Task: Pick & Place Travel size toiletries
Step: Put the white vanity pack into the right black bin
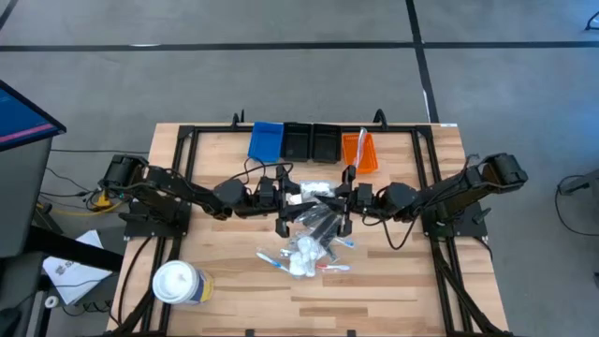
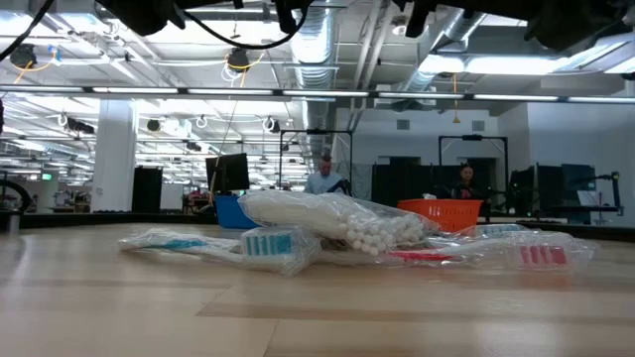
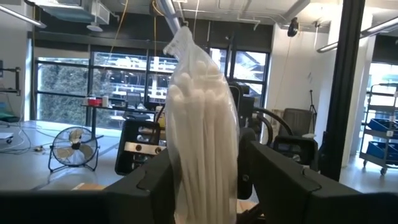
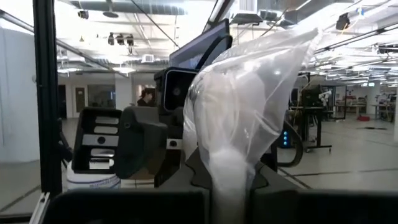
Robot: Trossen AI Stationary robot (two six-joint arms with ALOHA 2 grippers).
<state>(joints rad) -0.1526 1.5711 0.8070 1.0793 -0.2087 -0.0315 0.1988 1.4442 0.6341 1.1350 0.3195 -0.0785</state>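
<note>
Centrally over the table [image 1: 225, 281], both arms are brought together above a heap of travel size toiletries [image 1: 309, 245]. The left gripper [image 1: 292, 198] is seen reaching in from the left, and the right gripper [image 1: 344, 198] from the right, so that the two face each other closely above the heap's far side.

Between the left gripper's fingers [image 3: 149, 183] a clear sachet of white stick-like items [image 3: 202, 124] is seen standing upright; the jaws stand on either side of it, but whether they press it cannot be told. The right gripper's jaws are closed on a crumpled clear plastic bag [image 4: 249, 106], which rises between its fingers [image 4: 186, 193] in the right wrist view. Whether the two views show one and the same packet cannot be told.

On the table below, the heap is made up of clear sachets, a bag of cotton swabs [image 2: 347, 223], black combs [image 1: 318, 225] and slim red and blue sticks [image 1: 337, 267]. At the table's far edge a row of bins is set: a blue bin [image 1: 266, 140], two black bins [image 1: 312, 142] and an orange bin [image 1: 358, 152]. A white tub [image 1: 178, 283] is lying near the left front corner. Two persons [image 2: 323, 177] are seen far behind the table in the low view.
</note>
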